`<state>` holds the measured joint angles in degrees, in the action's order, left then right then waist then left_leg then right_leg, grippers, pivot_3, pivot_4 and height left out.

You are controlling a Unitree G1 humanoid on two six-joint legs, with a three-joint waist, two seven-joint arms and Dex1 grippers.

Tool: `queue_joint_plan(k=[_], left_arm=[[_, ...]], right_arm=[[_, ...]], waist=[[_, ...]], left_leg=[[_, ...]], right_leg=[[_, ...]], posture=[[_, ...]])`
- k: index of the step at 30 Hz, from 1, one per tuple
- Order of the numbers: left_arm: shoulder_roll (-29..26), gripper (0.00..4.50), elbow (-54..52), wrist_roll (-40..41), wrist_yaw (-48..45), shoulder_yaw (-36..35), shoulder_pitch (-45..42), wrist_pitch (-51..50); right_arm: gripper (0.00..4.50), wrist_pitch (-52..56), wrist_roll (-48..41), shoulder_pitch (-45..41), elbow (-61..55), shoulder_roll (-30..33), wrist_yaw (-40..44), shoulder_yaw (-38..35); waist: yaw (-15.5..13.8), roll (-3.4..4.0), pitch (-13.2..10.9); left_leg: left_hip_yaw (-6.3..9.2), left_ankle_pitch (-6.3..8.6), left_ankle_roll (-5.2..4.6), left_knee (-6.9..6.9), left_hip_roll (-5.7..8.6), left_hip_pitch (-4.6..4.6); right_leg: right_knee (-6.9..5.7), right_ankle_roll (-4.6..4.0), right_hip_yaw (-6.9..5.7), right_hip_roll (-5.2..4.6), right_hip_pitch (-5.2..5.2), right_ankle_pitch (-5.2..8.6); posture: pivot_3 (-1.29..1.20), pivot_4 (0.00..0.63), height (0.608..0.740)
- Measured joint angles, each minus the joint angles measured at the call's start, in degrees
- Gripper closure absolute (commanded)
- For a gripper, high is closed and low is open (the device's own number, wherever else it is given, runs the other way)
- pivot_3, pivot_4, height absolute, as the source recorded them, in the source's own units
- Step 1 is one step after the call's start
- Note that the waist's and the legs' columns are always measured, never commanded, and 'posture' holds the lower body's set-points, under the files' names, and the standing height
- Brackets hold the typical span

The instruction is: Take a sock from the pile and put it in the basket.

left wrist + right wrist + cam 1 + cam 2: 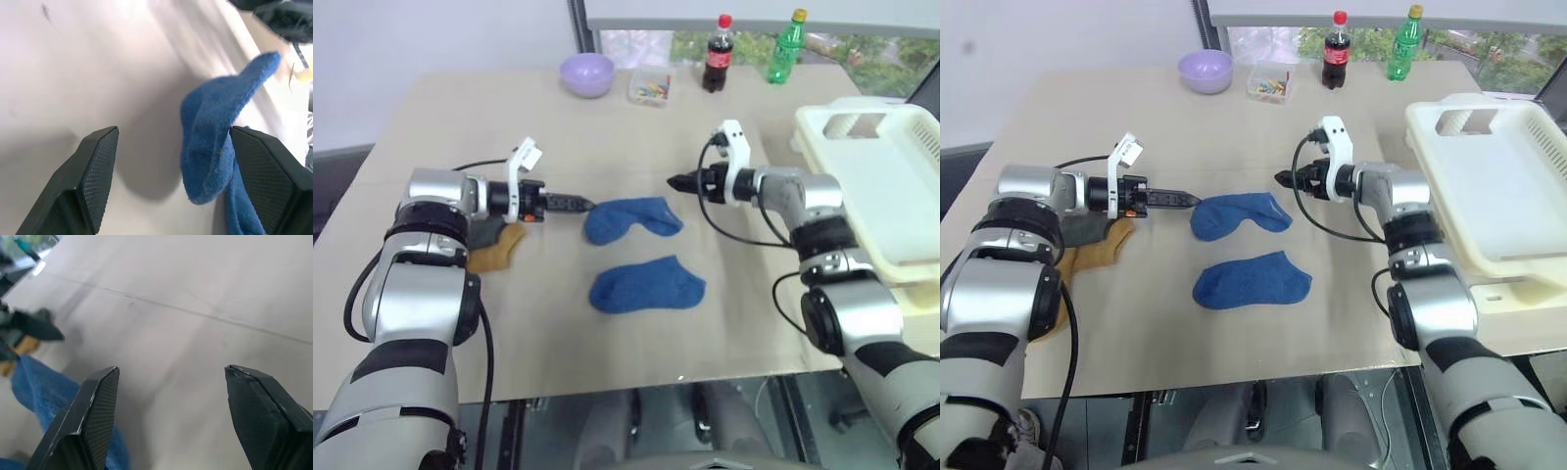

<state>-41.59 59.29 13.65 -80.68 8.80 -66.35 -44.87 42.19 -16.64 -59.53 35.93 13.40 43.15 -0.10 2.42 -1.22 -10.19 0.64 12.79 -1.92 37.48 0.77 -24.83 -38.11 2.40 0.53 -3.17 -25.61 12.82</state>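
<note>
Both the left gripper and right gripper are seen partly open, nothing held; two blue socks lie between them, the basket beside the right arm

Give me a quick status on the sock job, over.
Left gripper and right gripper open, flanking the far blue sock. Nothing held. Basket to the right, no sock visible inside. Path unobstructed.

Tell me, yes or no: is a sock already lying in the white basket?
No: the basket shows a bare inside, while both blue socks lie on the table.
</note>
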Motion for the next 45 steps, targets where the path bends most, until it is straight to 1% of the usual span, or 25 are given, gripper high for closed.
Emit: queue_joint_plan(k=[4, 6, 8, 11, 12, 14, 15, 17, 18, 20, 21, 22, 23, 25, 26, 27, 28, 31, 32, 34, 38, 42, 43, 44, 45], left_arm=[[-0.8, 0.64, -9.9, 1.2, 2.8, -3.9, 4.3, -1.2], [-0.6, 0.64, -18.6, 2.3, 5.4, -5.9, 9.9, -2.1], [-0.2, 0.64, -22.6, 3.8, 6.3, -6.7, 12.9, -4.3], [-0.5, 0.64, -34.4, 11.8, 5.7, -10.9, 17.2, -15.0], [-1.9, 0.64, -39.6, 14.9, 5.2, -11.7, 18.7, -18.6], [-3.8, 0.49, -45.6, 18.5, 4.6, -12.9, 20.8, -22.6], [-4.5, 0.49, -48.5, 19.8, 4.7, -12.9, 22.3, -23.8], [-3.4, 0.49, -50.1, 20.6, 6.7, -12.8, 24.7, -24.3], [-2.8, 0.73, -50.1, 20.5, 7.4, -12.7, 25.1, -24.3], [-1.2, 1.37, -50.1, 20.4, 9.6, -12.2, 25.9, -23.8], [-1.2, 1.77, -50.6, 20.2, 10.4, -11.5, 26.3, -23.1], [-1.1, 2.2, -51.3, 20.1, 11.2, -10.6, 26.9, -22.6], [-0.8, 2.73, -51.4, 19.9, 11.8, -10.4, 27.3, -22.0], [0.8, 3.55, -51.2, 18.7, 14.5, -10.3, 27.7, -20.1], [1.8, 4.07, -50.9, 18.2, 15.5, -10.3, 27.8, -19.4], [4.3, 4.42, -48.9, 17.7, 19.4, -10.7, 27.6, -18.0], [4.3, 4.42, -48.9, 17.7, 19.4, -10.7, 27.6, -18.0], [7.8, 4.42, -44.4, 17.7, 25.2, -13.9, 25.2, -17.1], [8.1, 4.42, -44.0, 17.6, 26.0, -14.1, 24.7, -16.7], [9.6, 4.42, -39.2, 15.2, 30.9, -15.4, 22.1, -11.8], [11.0, 4.42, -34.3, 14.5, 34.4, -17.5, 20.3, -7.9], [11.0, 4.42, -33.8, 14.3, 34.9, -17.7, 20.0, -4.9], [11.0, 4.17, -33.9, 14.0, 35.0, -17.7, 20.0, -4.1], [10.8, 3.81, -34.7, 14.0, 35.4, -17.7, 20.5, -3.6], [10.7, 3.64, -36.0, 14.0, 35.6, -17.8, 21.2, -3.5]], right_arm=[[0.95, -1.1, 0.9, 3.7, -9.4, 1.1, -1.3, 1.1], [0.95, 0.0, 0.0, 5.2, -15.5, 1.9, -2.2, 0.6], [0.95, 1.7, -1.4, 5.9, -19.3, 2.3, -2.2, -0.2], [0.95, 6.7, -5.4, 9.5, -29.1, 4.4, -0.4, -0.3], [0.95, 8.4, -6.7, 11.3, -32.9, 5.3, 0.5, 0.2], [1.52, 10.4, -8.2, 13.8, -36.9, 6.6, 1.6, 1.6], [1.8, 11.0, -8.6, 15.3, -39.0, 7.4, 1.9, 2.7], [2.78, 11.4, -8.7, 17.6, -40.6, 7.2, 1.8, 5.0], [3.3, 11.4, -8.7, 17.8, -40.6, 6.8, 1.6, 5.5], [4.19, 11.3, -8.6, 18.1, -40.6, 5.4, 1.1, 7.3], [4.5, 10.8, -8.2, 18.1, -40.5, 5.2, 0.8, 8.4], [4.5, 10.0, -7.4, 18.1, -40.1, 4.8, 0.4, 9.4], [4.5, 9.2, -6.7, 18.1, -39.3, 4.4, 0.1, 10.0], [4.5, 6.3, -4.6, 17.9, -35.0, 2.5, -1.0, 11.2], [4.5, 5.2, -3.6, 17.9, -32.7, 1.4, -1.7, 11.7], [4.5, 1.5, -0.9, 16.6, -25.2, -2.0, -4.8, 12.6], [4.5, 1.5, -0.9, 16.6, -25.2, -2.0, -4.8, 12.6], [4.5, -5.6, 2.4, 10.1, -11.5, -7.4, -12.8, 9.4], [4.5, -6.8, 2.7, 9.2, -10.3, -7.9, -13.9, 8.9], [4.5, -11.5, 3.5, 6.4, -4.8, -9.5, -17.5, 6.3], [4.5, -13.1, 4.0, 6.0, -2.8, -9.3, -17.5, 5.2], [4.5, -13.7, 4.8, 6.4, -3.7, -8.9, -14.8, 5.9], [4.24, -14.1, 5.2, 6.9, -4.3, -8.5, -13.8, 6.4], [3.88, -15.0, 5.8, 7.7, -5.0, -8.3, -12.8, 7.2], [3.71, -15.5, 6.1, 8.2, -5.3, -8.2, -12.3, 7.6]], waist=[[0.0, 0.0, 0.0], [0.0, 0.01, 0.0], [0.0, 0.01, 0.0], [-0.1, 0.0, 0.0], [-0.1, -0.01, 0.0], [0.0, 0.0, 0.0], [0.0, 0.01, 0.0], [-0.1, 0.02, 0.0], [-0.1, 0.01, 0.0], [-0.1, 0.0, 0.0], [-0.1, 0.0, 0.0], [-0.1, 0.0, 0.0], [-0.1, 0.0, 0.0], [-0.1, -0.03, 0.0], [-0.1, -0.03, 0.0], [-0.1, -0.03, 0.0], [-0.1, -0.03, 0.0], [-0.1, -0.06, 0.0], [-0.1, -0.06, 0.0], [-0.2, -0.05, 0.0], [-0.2, -0.06, 0.0], [0.0, -0.07, 0.0], [0.0, -0.07, 0.0], [0.0, -0.07, 0.0], [0.0, -0.07, 0.0]], left_leg=[[-0.01, 0.0, 0.0, 0.0, -0.02, 0.03], [-0.04, 0.0, 0.0, 0.0, -0.03, 0.07], [-0.02, 0.03, -0.04, 0.01, -0.05, 0.05], [0.03, 0.09, -0.15, 0.04, -0.06, 0.0], [0.0, 0.1, -0.17, 0.05, -0.05, 0.02], [-0.08, 0.12, -0.2, 0.06, -0.03, 0.12], [-0.11, 0.12, -0.2, 0.06, -0.03, 0.18], [-0.12, 0.13, -0.22, 0.08, -0.04, 0.35], [-0.11, 0.12, -0.22, 0.14, -0.05, 0.35], [-0.07, 0.12, -0.21, 0.49, -0.1, 0.32], [-0.07, 0.12, -0.21, 0.57, -0.13, 0.33], [-0.07, 0.12, -0.22, 0.69, -0.14, 0.32], [-0.08, 0.12, -0.22, 0.76, -0.14, 0.34], [-0.08, 0.12, -0.22, 0.84, -0.14, 0.46], [-0.09, 0.12, -0.22, 0.84, -0.14, 0.51], [-0.1, 0.12, -0.22, 0.85, -0.13, 0.62], [-0.1, 0.12, -0.22, 0.85, -0.13, 0.62], [-0.07, 0.12, -0.2, 0.83, -0.14, 0.7], [-0.07, 0.12, -0.2, 0.81, -0.15, 0.7], [-0.08, 0.13, -0.18, 0.72, -0.1, 0.74], [-0.08, 0.13, -0.17, 0.72, -0.04, 0.54], [-0.09, 0.01, 0.01, 0.73, -0.02, 0.1], [-0.08, 0.02, 0.0, 0.71, -0.02, 0.11], [-0.07, 0.04, -0.03, 0.71, -0.03, 0.11], [-0.08, 0.08, -0.1, 0.71, -0.03, 0.11]], right_leg=[[-0.04, 0.0, 0.05, -0.03, -0.02, 0.0], [-0.11, 0.0, 0.15, -0.06, -0.03, 0.0], [-0.13, -0.01, 0.15, -0.03, -0.06, 0.0], [-0.31, -0.01, 0.16, -0.04, -0.06, 0.0], [-0.32, -0.01, 0.16, -0.04, -0.05, 0.0], [-0.22, -0.01, 0.19, -0.05, -0.02, 0.0], [-0.23, -0.01, 0.21, -0.05, 0.0, 0.0], [-0.34, -0.01, 0.2, -0.03, 0.11, 0.0], [-0.43, -0.01, 0.18, 0.0, 0.1, 0.0], [-0.75, -0.03, 0.16, 0.08, 0.08, 0.01], [-0.77, -0.02, 0.16, 0.1, 0.11, 0.01], [-0.79, -0.02, 0.16, 0.11, 0.15, 0.01], [-0.79, -0.02, 0.17, 0.11, 0.19, 0.0], [-0.76, -0.01, 0.16, 0.11, 0.35, 0.0], [-0.75, -0.01, 0.16, 0.1, 0.42, 0.0], [-0.78, 0.0, 0.19, 0.1, 0.48, -0.01], [-0.78, 0.0, 0.19, 0.1, 0.48, -0.01], [-0.81, -0.01, 0.18, 0.12, 0.51, -0.02], [-0.8, -0.01, 0.19, 0.12, 0.5, -0.02], [-0.78, -0.02, 0.2, 0.06, 0.52, -0.03], [-0.72, -0.02, 0.22, -0.04, 0.4, -0.03], [-0.76, -0.01, 0.25, -0.05, -0.04, -0.03], [-0.75, -0.01, 0.24, -0.05, -0.04, -0.03], [-0.75, -0.01, 0.24, -0.04, -0.04, -0.03], [-0.76, -0.01, 0.26, -0.05, -0.04, -0.03]], posture=[[0.0, 0.15, 0.74], [0.0, 0.15, 0.74], [0.0, 0.15, 0.74], [0.0, 0.15, 0.74], [0.0, 0.15, 0.74], [0.0, 0.15, 0.74], [0.0, 0.15, 0.74], [0.0, 0.15, 0.74], [0.0, 0.15, 0.74], [0.0, 0.15, 0.74], [0.0, 0.15, 0.74], [0.0, 0.15, 0.74], [0.0, 0.15, 0.74], [0.0, 0.15, 0.74], [0.0, 0.15, 0.74], [0.0, 0.15, 0.74], [0.0, 0.15, 0.74], [0.0, 0.15, 0.74], [0.0, 0.15, 0.74], [0.0, 0.15, 0.74], [0.0, 0.15, 0.74], [0.0, 0.15, 0.74], [0.0, 0.15, 0.74], [0.0, 0.15, 0.74], [0.0, 0.15, 0.74]])
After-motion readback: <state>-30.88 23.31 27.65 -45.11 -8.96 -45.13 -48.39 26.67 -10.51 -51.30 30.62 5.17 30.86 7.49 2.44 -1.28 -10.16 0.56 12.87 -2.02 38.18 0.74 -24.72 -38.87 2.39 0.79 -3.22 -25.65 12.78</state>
